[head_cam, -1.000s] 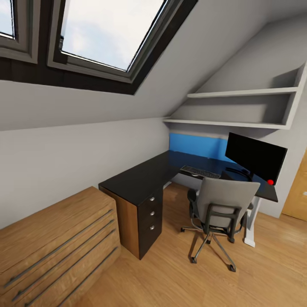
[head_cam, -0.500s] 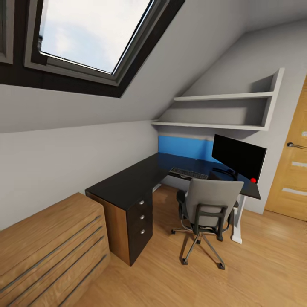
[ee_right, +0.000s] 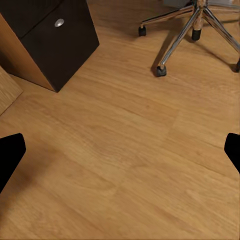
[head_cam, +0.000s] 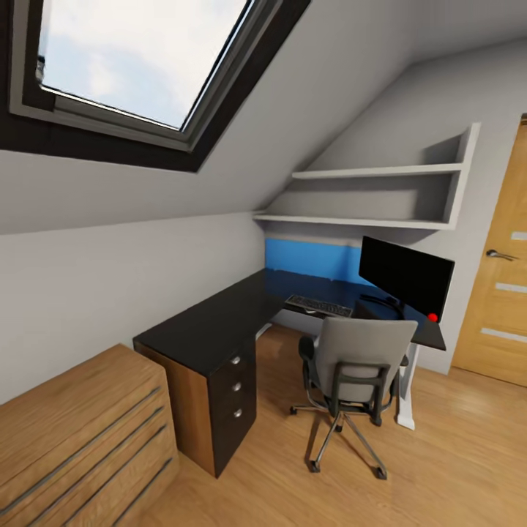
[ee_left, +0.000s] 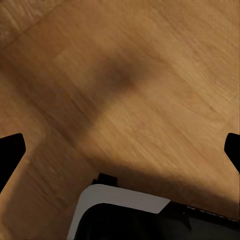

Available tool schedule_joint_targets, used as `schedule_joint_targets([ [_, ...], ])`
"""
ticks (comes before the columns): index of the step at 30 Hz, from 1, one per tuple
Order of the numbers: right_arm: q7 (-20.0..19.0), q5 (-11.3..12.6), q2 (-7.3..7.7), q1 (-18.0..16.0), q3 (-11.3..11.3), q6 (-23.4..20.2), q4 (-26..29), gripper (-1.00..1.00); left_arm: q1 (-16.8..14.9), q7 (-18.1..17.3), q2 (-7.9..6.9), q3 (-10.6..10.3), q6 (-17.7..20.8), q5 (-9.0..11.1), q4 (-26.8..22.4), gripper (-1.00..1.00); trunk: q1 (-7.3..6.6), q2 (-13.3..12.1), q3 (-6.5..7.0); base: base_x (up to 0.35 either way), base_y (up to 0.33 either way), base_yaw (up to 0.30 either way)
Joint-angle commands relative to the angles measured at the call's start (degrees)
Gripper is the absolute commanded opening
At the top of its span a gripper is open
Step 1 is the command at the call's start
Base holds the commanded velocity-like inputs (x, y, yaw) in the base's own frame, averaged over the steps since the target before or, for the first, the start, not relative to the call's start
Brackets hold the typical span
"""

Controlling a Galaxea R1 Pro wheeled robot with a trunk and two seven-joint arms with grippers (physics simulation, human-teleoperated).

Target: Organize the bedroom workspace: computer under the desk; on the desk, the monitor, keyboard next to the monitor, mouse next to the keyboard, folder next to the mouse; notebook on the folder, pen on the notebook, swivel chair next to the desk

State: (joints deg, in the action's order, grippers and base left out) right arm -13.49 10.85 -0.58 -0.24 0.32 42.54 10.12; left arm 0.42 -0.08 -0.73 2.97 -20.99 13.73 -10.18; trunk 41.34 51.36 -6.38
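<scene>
A: What lies across the room, reading from left to right?

B: At the far left, a low light wooden drawer unit [head_cam: 80, 432]; above it a sloped roof window [head_cam: 139, 62]; then the long L-shaped black-topped bench [head_cam: 212, 326] with its black three-drawer unit [head_cam: 234, 391]; on its far wing the slim black keyboard [head_cam: 318, 305], and right of that the wide black monitor [head_cam: 405, 274] with a small red light; drawn up in front, its back to the camera, the grey swivel chair [head_cam: 359, 366] on a chrome base; at the far right, a wooden door [head_cam: 498, 293].

A: Has anything changed?

B: Only the view; over the last second the whole picture has slid left and the door has come into sight, so the camera has turned; the furniture itself has not moved.

A: And the grippers?

B: The left gripper [ee_left: 120, 150] hangs spread wide over bare wooden floor [ee_left: 150, 75]; the right gripper [ee_right: 120, 150] is likewise spread and holds nothing, with the drawer unit and chair castors ahead of it.

A: What does that mean for the task?

B: Monitor and keyboard are already on the bench; the seat is hidden by the chair back, so I cannot see the folder; the robot looks to be on approach.
</scene>
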Motion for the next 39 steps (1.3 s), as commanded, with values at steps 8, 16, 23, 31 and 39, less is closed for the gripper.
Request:
schedule_joint_targets([
  [8, -0.56, 0.64, 0.05, -0.02, 0.03, 0.09, -0.02, 1.00, 0.02, -0.01, 0.02, 0.28, -0.08, -0.11, -0.10, 1.00, 0.04, 0.04, 0.64, 0.316, -0.002, -0.006],
  [16, -0.71, 0.58, 0.05, -0.02, 0.04, 0.17, -0.02, 1.00, 0.02, -0.01, 0.02, 0.28, -0.10, -0.11, -0.10, 1.00, 0.04, 0.04, 1.12, 0.307, -0.110, -0.221],
  [23, -0.67, 0.50, 0.05, -0.02, 0.12, 0.10, -0.02, 1.00, 0.02, -0.01, 0.02, 0.28, -0.02, -0.11, -0.10, 1.00, 0.04, 0.04, 1.48, 0.206, -0.172, -0.237],
  [31, -0.67, 0.49, 0.05, -0.02, 0.12, 0.17, -0.02, 1.00, 0.02, -0.01, 0.02, 0.28, -0.01, -0.11, -0.08, 1.00, 0.04, 0.04, 1.86, 0.200, -0.250, -0.253],
  [39, -0.67, -2.75, 0.05, -0.02, 0.05, 0.10, -0.10, 1.00, 0.02, -0.01, 0.02, 0.28, -0.04, -0.11, -0.09, 1.00, 0.04, 0.04, 2.22, 0.063, -0.074, -0.270],
])
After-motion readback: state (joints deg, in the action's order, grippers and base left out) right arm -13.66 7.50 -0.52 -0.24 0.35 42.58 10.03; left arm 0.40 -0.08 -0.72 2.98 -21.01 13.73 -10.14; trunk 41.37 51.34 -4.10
